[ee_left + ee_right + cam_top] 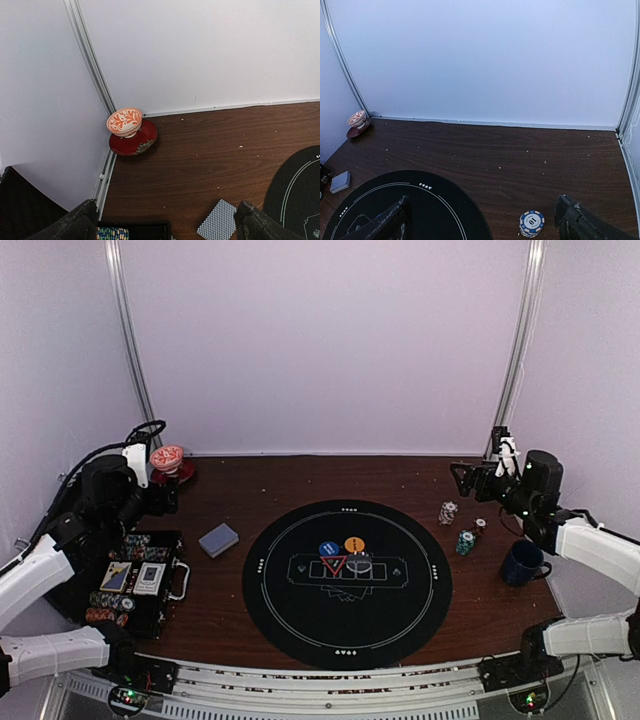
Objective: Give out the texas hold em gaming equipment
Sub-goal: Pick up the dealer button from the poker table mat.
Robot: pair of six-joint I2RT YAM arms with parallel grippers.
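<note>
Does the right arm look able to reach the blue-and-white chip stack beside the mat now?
Probably yes. The right claw is open and the chip stack stands just ahead of it on the table, with nothing between them.

My white-and-black left arm [45,575] bends up along the table's [230,600] left edge, with the wrist raised toward the far-left corner. My left gripper [160,498] hangs above the table, its black fingers [75,222] spread wide and holding nothing. My right arm [600,550] folds back from the right edge. My right gripper [468,478] points leftward near the far-right corner, jaws likewise wide and empty.
</note>
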